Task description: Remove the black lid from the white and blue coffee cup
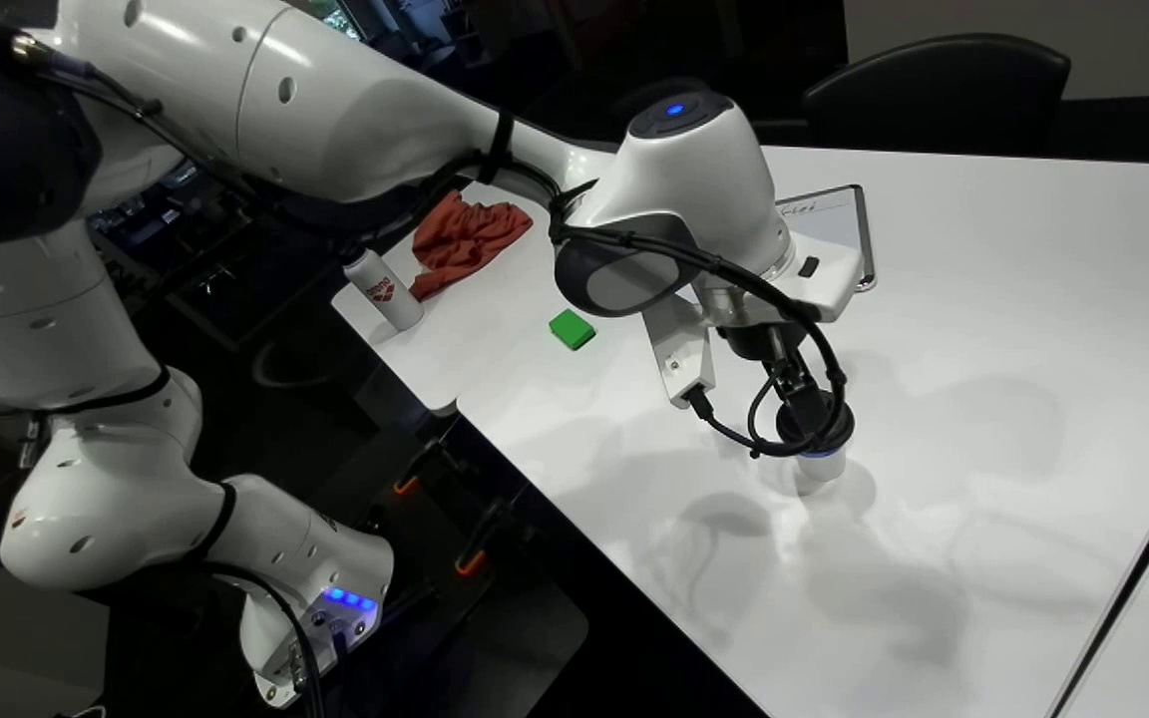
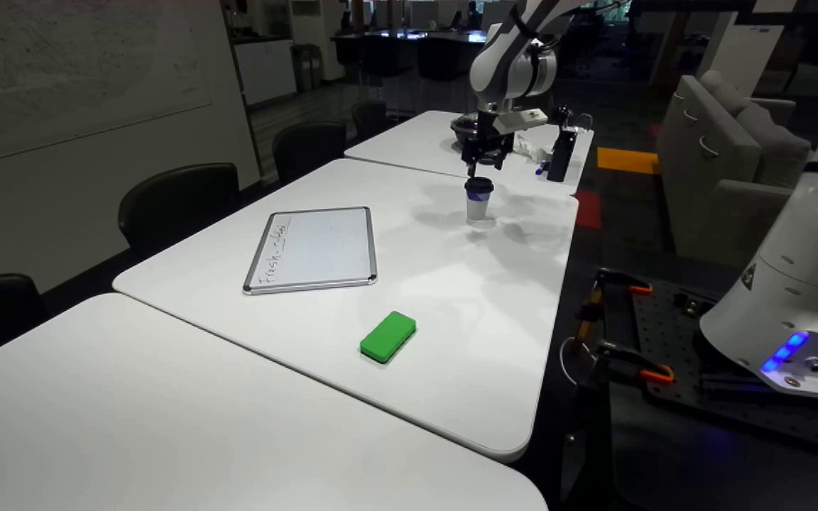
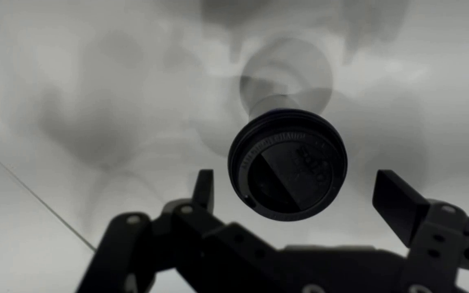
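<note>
Approach is judged to be the step in hand; removal not yet started. Round black plastic lid (image 3: 288, 171) is seen seated on the short white paper cup with a blue band under the rim (image 2: 477, 206), stood upright on the white table (image 2: 451, 284). Black two-fingered end effector (image 3: 293, 179) is poised over it, fingers (image 3: 401, 207) spread wide, nothing gripped; in the wrist view the lid is framed between them, gap visible either side, narrower at picture left.

Next called for: slight recentring, straight lowering until the lid's edge is straddled, gentle squeeze, vertical lift. If the pinch is taken too low, the paper wall would likely be crushed or the cup lifted along.

Also on the table, well apart from the cup: silver-framed whiteboard with handwriting (image 2: 320, 245) and green rectangular block (image 2: 388, 336). Crumpled red cloth (image 1: 470, 244) and white bottle with red logo (image 1: 384, 289) are placed farther off. Descent is probably not blocked by any of these; black looped cable (image 1: 838, 379) beside the end effector should be watched, the lid being partly hidden by it in an exterior view.
</note>
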